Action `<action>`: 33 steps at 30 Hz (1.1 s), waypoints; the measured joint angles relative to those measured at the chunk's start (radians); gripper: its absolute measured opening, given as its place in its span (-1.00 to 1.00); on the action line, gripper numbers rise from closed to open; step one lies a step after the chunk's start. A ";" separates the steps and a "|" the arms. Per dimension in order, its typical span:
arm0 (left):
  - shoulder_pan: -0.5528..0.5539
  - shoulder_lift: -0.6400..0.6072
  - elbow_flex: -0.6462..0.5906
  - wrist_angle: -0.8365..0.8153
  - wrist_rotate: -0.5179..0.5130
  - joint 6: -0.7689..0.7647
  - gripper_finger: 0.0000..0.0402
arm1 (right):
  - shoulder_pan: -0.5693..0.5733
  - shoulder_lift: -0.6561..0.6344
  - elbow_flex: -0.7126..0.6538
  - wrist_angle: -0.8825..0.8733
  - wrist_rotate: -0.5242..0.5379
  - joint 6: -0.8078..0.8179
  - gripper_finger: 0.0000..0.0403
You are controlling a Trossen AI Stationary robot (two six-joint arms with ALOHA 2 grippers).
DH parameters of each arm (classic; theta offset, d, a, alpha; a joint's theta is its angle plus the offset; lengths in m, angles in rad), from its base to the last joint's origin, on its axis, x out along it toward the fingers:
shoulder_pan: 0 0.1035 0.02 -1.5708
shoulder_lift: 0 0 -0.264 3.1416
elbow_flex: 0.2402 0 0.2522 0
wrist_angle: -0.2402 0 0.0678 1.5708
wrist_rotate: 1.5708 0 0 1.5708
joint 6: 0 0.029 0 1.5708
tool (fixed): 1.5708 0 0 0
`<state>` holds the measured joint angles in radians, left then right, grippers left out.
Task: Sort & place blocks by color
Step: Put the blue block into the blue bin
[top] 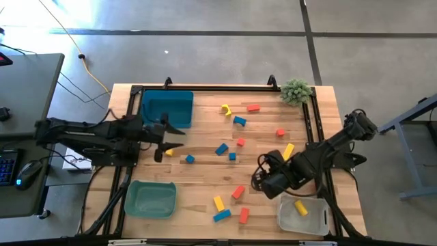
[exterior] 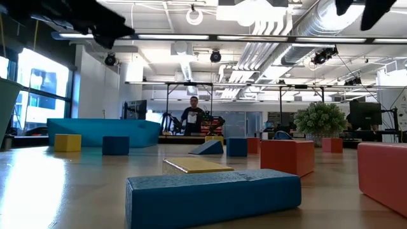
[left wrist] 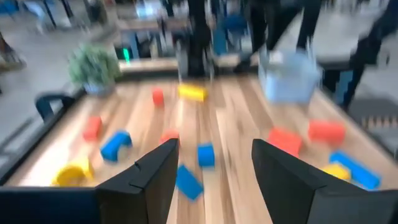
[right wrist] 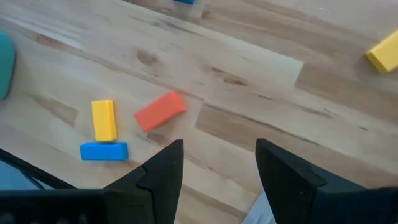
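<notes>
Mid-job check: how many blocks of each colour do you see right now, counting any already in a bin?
Red blocks: 5
Blue blocks: 5
Yellow blocks: 5, one of them already in the clear bin
Total: 15

Two dark, near-black robot arms w/ chunky jointed segments. Left gripper (top: 166, 140): two flat, angular black fingers (left wrist: 146, 183), matte, blunt-tipped. Right gripper (top: 261, 179): same black wedge-shaped fingers (right wrist: 163, 174), bulky housing behind them. Black cables looped beside the right wrist housing. Few markings or screws discernible.
</notes>
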<state>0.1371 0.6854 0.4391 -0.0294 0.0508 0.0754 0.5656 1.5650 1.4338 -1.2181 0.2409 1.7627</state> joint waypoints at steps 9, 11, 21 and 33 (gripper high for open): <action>0.001 0.191 0.058 -0.139 0.049 0.114 -0.04 | -0.037 0.000 0.000 0.011 0.009 -0.044 -0.06; 0.001 0.226 0.067 -0.151 0.057 0.139 -0.04 | -0.037 0.000 0.000 0.011 0.026 -0.044 -0.06; 0.001 0.390 0.076 -0.169 0.095 0.231 -0.04 | -0.037 0.000 0.000 0.011 0.045 -0.044 -0.06; 0.001 0.549 0.076 -0.168 0.095 0.277 -0.04 | -0.037 0.000 0.000 0.012 0.045 -0.044 -0.06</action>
<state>0.1379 1.2342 0.5156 -0.1977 0.1463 0.3519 0.5289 1.5650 1.4338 -1.2057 0.2859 1.7191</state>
